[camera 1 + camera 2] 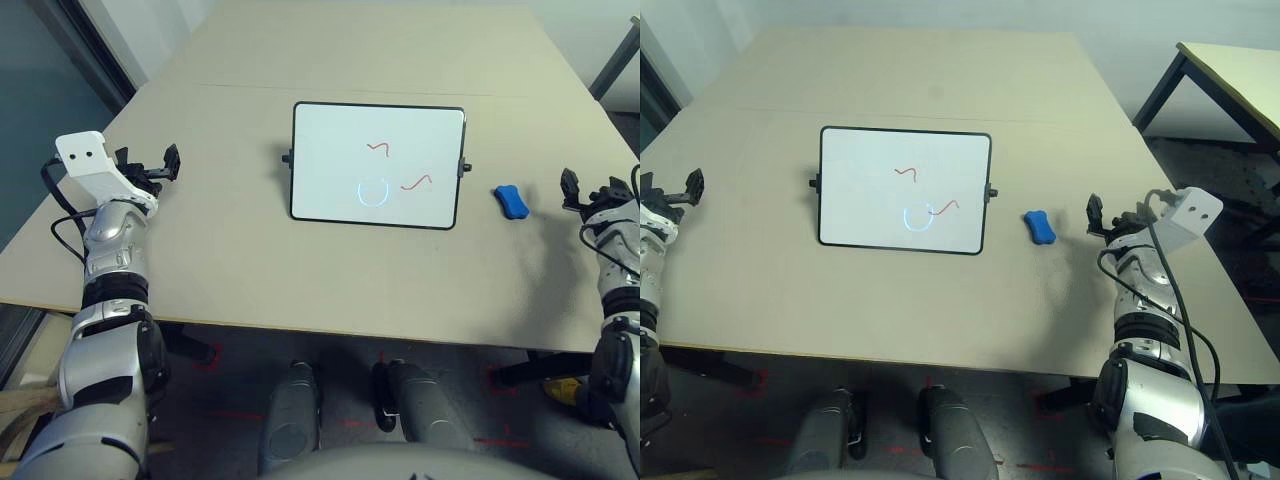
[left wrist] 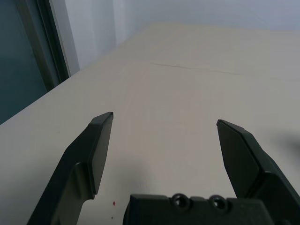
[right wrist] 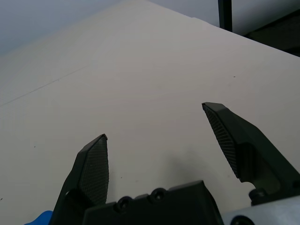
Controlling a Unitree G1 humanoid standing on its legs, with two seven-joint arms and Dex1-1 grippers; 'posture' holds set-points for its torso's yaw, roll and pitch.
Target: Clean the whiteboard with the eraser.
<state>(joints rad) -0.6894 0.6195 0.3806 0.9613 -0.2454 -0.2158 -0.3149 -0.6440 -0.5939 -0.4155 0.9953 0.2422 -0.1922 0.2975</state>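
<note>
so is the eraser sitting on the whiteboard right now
No, the eraser lies on the bare table beside the whiteboard, off its right edge and apart from the frame.

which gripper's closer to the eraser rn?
Right. The right gripper sits open just to the eraser's right, with only bare table between. The left gripper, also open, is across the whiteboard at the table's left edge.

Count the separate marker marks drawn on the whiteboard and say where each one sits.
2. On the whiteboard: a red squiggle in the upper middle and a second red squiggle below it to the right. None looks hidden.
</note>
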